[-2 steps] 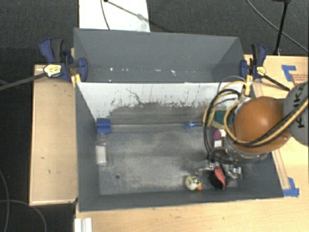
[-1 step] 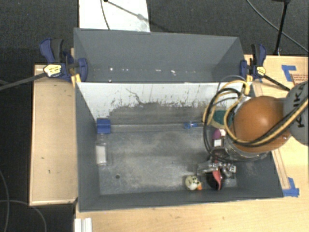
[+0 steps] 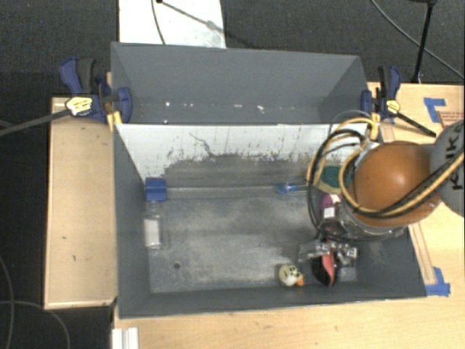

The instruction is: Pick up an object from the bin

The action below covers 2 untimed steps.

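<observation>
The arm (image 3: 452, 155) comes in from the right, its wrist capped by a rounded orange cover (image 3: 389, 180) with dark and yellow cables (image 3: 327, 158) looping around it. Beneath the cover, the gripper (image 3: 330, 259) points down and sits low.

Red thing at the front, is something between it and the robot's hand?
Nothing visible. The hand is right over the red thing at the front right of the bin. A small yellow-and-white round toy lies beside it, toward the view's left, not between.
</observation>
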### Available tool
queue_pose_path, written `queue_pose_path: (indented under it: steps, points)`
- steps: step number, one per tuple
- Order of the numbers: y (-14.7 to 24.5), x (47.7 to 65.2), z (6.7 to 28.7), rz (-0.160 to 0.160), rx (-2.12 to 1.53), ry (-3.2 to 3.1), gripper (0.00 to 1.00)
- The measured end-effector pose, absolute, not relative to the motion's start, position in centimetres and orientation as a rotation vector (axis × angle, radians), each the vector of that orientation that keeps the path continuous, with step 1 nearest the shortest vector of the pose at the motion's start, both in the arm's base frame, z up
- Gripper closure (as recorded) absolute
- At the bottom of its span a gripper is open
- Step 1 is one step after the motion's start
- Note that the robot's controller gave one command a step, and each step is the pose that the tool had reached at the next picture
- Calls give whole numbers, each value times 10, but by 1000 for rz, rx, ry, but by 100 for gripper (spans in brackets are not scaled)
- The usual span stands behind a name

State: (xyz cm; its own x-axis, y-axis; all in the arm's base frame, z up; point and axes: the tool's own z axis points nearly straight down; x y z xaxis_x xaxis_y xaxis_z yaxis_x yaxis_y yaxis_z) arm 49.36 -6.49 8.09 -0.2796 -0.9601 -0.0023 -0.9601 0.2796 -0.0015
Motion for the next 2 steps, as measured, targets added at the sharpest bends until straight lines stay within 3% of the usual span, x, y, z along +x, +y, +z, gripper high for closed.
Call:
queue_pose_path:
  steps: [1, 2]
  points:
    - [-64, 494, 94, -1, -1879, 2513, 100]
    - [-64, 495, 139, -3, -1872, 2517, 100]
